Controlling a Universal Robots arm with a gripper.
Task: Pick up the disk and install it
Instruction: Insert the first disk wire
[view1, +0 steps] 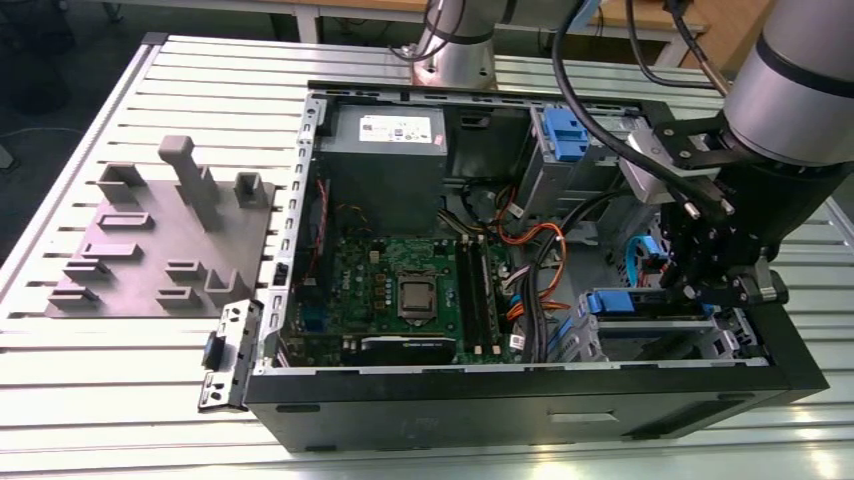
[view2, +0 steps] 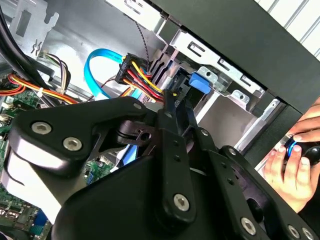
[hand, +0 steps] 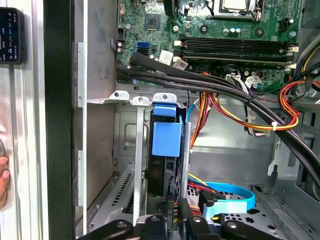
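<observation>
Slatted metal table (view1: 120, 360), bearing an open black computer case (view1: 534, 400) laid on its side. Beside the case, toward the table's edge on the exterior view's left, lies a grey moulded fixture plate (view1: 147, 240). Inside the case: grey power-supply box (view1: 387, 150) at the far wall, green motherboard (view1: 400, 290) in the middle, bundles of coloured wires toward the exterior view's right.

Reaches down into the case's near corner on the exterior view's right: the gripper (view1: 701, 285), just at the metal drive cage (hand: 140, 150). Stands on edge in a slot of that cage: the disk (hand: 166, 137), blue bracket outermost, dark body behind it, seen also in the second wrist view (view2: 200, 82) and as a blue strip in the exterior view (view1: 625, 300). Sits right at the disk's exposed end in both wrist views: the gripper (view2: 172, 102) (hand: 177, 217); it is closed, but cannot tell whether clamping the drive. Loops nearby over the case floor: a light-blue flat cable (hand: 235, 197).

Rests outside the case wall: a person's hand (view2: 292, 165) on a dark, blue-ringed object.
</observation>
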